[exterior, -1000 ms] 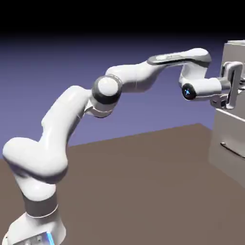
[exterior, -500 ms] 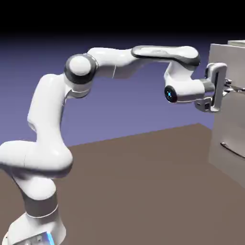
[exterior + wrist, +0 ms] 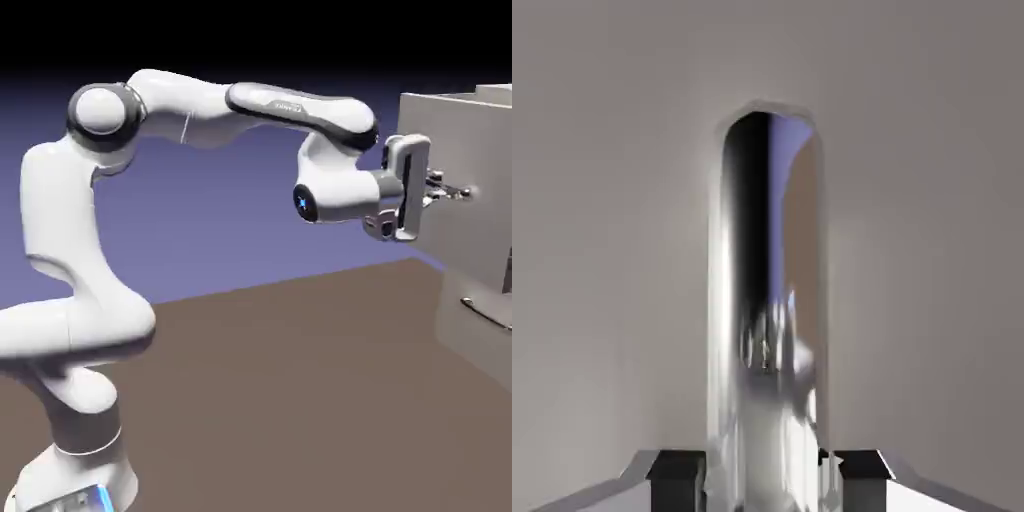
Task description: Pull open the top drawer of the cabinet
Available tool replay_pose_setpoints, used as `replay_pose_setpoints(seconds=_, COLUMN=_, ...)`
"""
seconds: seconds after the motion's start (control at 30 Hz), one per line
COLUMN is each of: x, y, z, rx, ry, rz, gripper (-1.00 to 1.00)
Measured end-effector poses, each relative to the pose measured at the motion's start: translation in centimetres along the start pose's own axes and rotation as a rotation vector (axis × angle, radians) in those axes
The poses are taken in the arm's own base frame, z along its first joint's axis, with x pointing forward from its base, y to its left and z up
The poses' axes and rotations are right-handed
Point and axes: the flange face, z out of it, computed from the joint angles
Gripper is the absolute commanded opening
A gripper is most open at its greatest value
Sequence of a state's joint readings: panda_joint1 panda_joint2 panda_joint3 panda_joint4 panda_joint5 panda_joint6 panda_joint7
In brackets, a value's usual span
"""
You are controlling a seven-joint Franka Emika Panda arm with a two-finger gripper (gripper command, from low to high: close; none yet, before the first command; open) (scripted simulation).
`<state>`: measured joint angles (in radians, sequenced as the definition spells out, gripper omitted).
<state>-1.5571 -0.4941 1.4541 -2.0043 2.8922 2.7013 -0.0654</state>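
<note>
The light-grey cabinet [image 3: 497, 92] stands at the exterior view's right edge. Its top drawer [image 3: 470, 245] sticks out toward the left, well proud of the drawer below. My gripper [image 3: 441, 193] is at the drawer's front, shut on the thin silver bar handle [image 3: 459, 191]. In the hand view the handle [image 3: 767, 300] runs up the middle as a shiny bar, seated between my two grey fingertips [image 3: 677, 474] at the bottom edge. The flat grey drawer front [image 3: 602, 250] fills the rest of that view. My gripper [image 3: 769, 478] sits square on the bar.
Below the pulled drawer, the lower drawer [image 3: 478, 348] sits flush in the cabinet, with its own bar handle [image 3: 487, 313]. The brown table [image 3: 300, 400] stretches between the robot's base and the cabinet. My arm's elbow is folded high at the upper left.
My hand has travelled left, away from the cabinet, keeping hold of the handle. The top drawer has slid out with it, and the elbow has swung up and to the left.
</note>
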Motion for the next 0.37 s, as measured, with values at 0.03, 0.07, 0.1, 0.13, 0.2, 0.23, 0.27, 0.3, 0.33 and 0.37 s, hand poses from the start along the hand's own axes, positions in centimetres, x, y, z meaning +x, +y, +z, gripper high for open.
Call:
replay_pose_setpoints(seconds=0.03, x=0.0, y=0.0, z=-0.6, rx=0.0, ry=0.0, rz=0.0, gripper=-1.0)
replay_pose_setpoints(seconds=0.07, x=0.0, y=0.0, z=-1.2, rx=0.0, ry=0.0, rz=0.0, gripper=-1.0)
replay_pose_setpoints(seconds=0.1, x=0.0, y=0.0, z=-1.8, rx=0.0, ry=0.0, rz=0.0, gripper=-1.0)
replay_pose_setpoints(seconds=0.13, x=0.0, y=0.0, z=-2.5, rx=0.0, ry=0.0, rz=0.0, gripper=-1.0)
replay_pose_setpoints(seconds=0.2, x=0.0, y=0.0, z=-3.9, rx=0.0, ry=0.0, rz=0.0, gripper=-1.0)
replay_pose_setpoints(seconds=0.23, x=0.0, y=0.0, z=-4.7, rx=0.0, ry=0.0, rz=0.0, gripper=-1.0)
replay_pose_setpoints(seconds=0.27, x=0.0, y=0.0, z=-5.5, rx=0.0, ry=0.0, rz=0.0, gripper=-1.0)
replay_pose_setpoints(seconds=0.3, x=0.0, y=0.0, z=-6.1, rx=0.0, ry=0.0, rz=0.0, gripper=1.0)
replay_pose_setpoints(seconds=0.33, x=0.0, y=0.0, z=-6.1, rx=0.0, ry=0.001, rz=0.0, gripper=1.0)
replay_pose_setpoints(seconds=0.37, x=0.0, y=0.0, z=-6.1, rx=0.0, ry=0.001, rz=0.0, gripper=1.0)
